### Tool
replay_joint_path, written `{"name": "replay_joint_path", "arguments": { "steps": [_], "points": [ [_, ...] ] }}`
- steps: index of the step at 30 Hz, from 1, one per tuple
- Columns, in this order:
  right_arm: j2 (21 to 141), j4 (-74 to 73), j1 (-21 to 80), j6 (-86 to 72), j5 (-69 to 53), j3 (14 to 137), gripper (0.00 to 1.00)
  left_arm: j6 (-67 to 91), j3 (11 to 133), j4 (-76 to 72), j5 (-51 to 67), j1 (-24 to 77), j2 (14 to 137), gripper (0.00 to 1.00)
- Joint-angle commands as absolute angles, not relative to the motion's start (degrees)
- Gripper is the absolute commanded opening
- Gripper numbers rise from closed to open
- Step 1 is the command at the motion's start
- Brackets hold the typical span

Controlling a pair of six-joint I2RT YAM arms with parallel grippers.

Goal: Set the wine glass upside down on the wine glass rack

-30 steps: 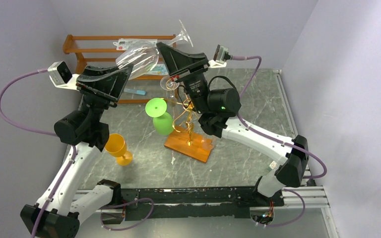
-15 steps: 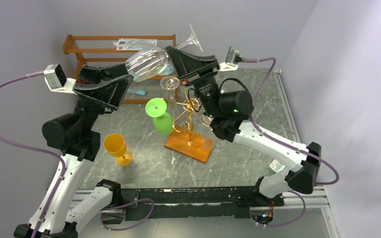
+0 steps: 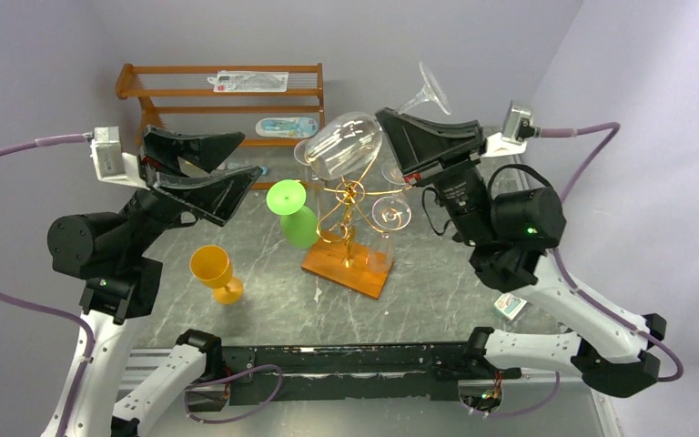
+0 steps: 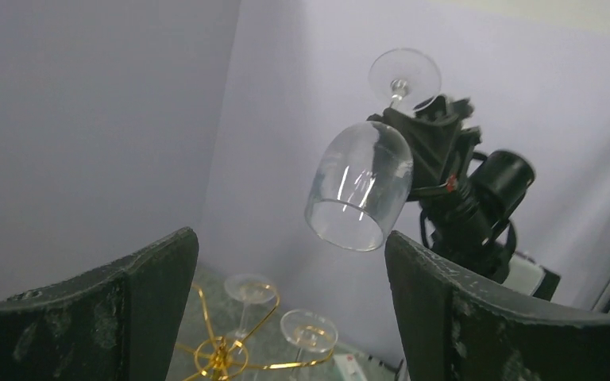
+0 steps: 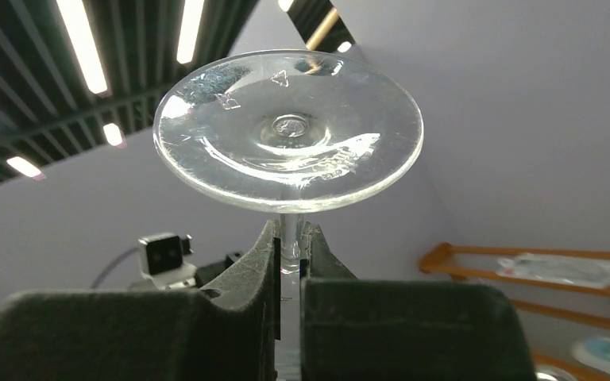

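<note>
A clear wine glass (image 3: 341,146) hangs tilted in the air, bowl down to the left and foot (image 3: 432,86) up to the right, just above the rack's top. My right gripper (image 3: 390,120) is shut on its stem (image 5: 289,246), right under the foot (image 5: 287,131). The wine glass rack (image 3: 346,205), gold wire on an orange-brown base (image 3: 346,267), stands mid-table with three clear glasses (image 3: 391,211) hanging foot-up. My left gripper (image 3: 241,157) is open and empty, well left of the bowl (image 4: 359,184).
A green glass (image 3: 293,214) sits foot-up against the rack's left side. An orange glass (image 3: 214,270) stands upright on the table at left. A brown wooden shelf (image 3: 223,91) lines the back wall. A small box (image 3: 510,305) lies at right.
My left gripper has opened and let go of the bowl. The right arm has carried the glass rightward, from near the shelf to above the rack.
</note>
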State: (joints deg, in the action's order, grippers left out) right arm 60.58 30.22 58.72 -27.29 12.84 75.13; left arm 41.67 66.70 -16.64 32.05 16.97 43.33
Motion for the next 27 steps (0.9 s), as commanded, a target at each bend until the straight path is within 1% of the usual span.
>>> {"name": "replay_joint_path", "arguments": {
  "steps": [1,5,9,15,22,27],
  "points": [
    [56.3,15.9,58.8,-19.3,11.4,75.5,0.00,32.8,69.1,-3.1,35.9,16.8,44.0,0.91],
    [55.2,5.8,58.8,-14.0,5.7,78.2,0.00,30.6,70.6,2.3,35.4,16.8,45.6,0.91],
    [55.6,-2.8,58.9,-9.0,-3.3,80.2,0.00,29.6,73.0,4.8,35.5,16.8,46.8,0.91],
    [55.5,-9.9,58.9,-6.8,-16.7,79.3,0.00,28.6,75.1,5.6,38.4,16.8,47.4,0.91],
    [54.0,-16.9,58.9,-7.4,-22.0,77.7,0.00,28.2,75.4,7.6,37.7,16.7,48.1,0.91],
    [52.4,-22.1,58.9,-8.2,-20.5,75.0,0.00,27.8,75.5,9.1,35.6,16.7,49.1,0.91]
  ]
}}
